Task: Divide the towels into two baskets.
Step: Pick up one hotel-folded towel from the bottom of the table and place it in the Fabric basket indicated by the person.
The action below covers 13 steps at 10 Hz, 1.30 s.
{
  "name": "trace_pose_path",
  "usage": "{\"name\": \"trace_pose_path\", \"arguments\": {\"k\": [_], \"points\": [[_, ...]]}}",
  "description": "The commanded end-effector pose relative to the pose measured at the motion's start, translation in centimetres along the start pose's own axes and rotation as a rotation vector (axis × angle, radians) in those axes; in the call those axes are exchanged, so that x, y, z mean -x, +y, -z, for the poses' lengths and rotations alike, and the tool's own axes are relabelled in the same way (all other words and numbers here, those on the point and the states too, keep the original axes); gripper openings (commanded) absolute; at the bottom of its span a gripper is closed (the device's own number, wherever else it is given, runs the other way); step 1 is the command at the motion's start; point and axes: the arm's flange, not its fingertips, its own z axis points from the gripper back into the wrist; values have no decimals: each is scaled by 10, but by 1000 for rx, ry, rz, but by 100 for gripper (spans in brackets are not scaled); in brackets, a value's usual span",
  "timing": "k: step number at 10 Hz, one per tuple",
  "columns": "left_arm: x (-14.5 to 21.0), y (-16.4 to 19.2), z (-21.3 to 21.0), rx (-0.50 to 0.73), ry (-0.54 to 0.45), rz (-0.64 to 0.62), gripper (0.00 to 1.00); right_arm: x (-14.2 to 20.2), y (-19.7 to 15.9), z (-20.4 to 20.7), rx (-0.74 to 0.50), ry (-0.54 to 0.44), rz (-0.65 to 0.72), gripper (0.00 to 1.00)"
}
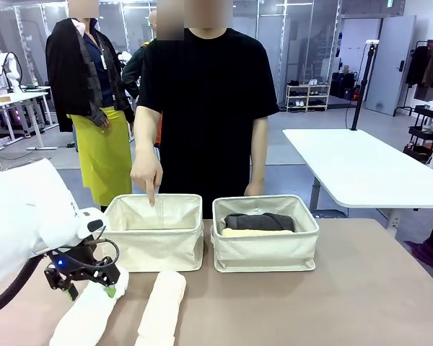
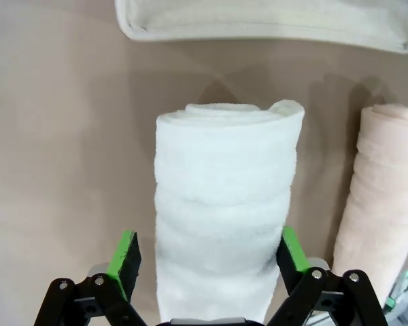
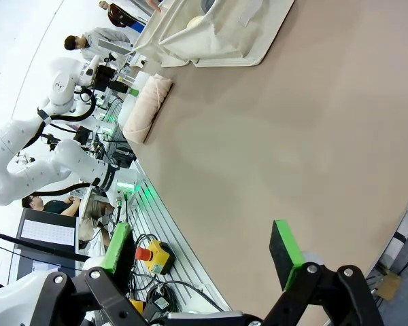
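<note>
Just in front of the empty basket (image 1: 155, 249), on the robot's side of it, two rolled towels lie on the worktop (image 1: 361, 303). The white towel (image 2: 224, 204) is farther to the robot's left. The cream towel (image 1: 161, 306) lies just beside it, with a small gap between them. Neither is in a basket yet.

Right next to the empty basket, on the robot's right, stands the other basket (image 1: 267, 254). It holds the grey towel (image 1: 260, 220) and the yellow towel (image 1: 247, 233), the yellow one on the robot's side. So I would say you are about half done: two towels are put away and two are left. Those two look meant for the empty basket, and the person's hand (image 1: 147, 173) points a finger down into it.

The left end effector (image 2: 207, 257) is down over the white towel. Its fingers are apart, with one green pad on each side of the roll, and they do not squeeze it. The right end effector (image 3: 202, 248) faces bare worktop, well away from the empty basket. Its fingers are wide apart with nothing between them.

The worktop is smooth, flat and light brown. The person stands at its far edge, behind the empty basket. Farther off is a big bright room with a grey floor, a long white table (image 1: 361, 169) and some shelves (image 1: 307, 97).
</note>
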Motion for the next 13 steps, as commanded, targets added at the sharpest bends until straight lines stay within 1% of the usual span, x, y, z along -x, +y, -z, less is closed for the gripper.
{"name": "trace_pose_path", "arguments": {"k": [1,3,4,5,6,7,8,9,10,11,13], "points": [[121,28,19,16,51,30,100,2,4,-1,9,9,5,100],[125,27,18,18,88,70,100,2,4,-1,9,9,5,100],[128,26,21,25,101,83,86,2,4,-1,9,9,5,100],[129,26,21,31,108,95,80,2,4,-1,9,9,5,100],[130,24,16,43,99,105,66,2,4,-1,9,9,5,100],[130,22,6,63,66,115,60,2,4,-1,9,9,5,100],[130,21,2,69,65,115,46,2,4,-1,9,9,5,100],[131,24,6,62,72,111,40,2,4,-1,9,9,5,100],[130,24,6,77,75,89,28,2,4,-1,9,9,5,100],[23,-9,-11,33,90,102,28,2,4,-1,9,9,5,100],[23,-9,-11,33,90,102,28,2,4,-1,9,9,5,100]]}}
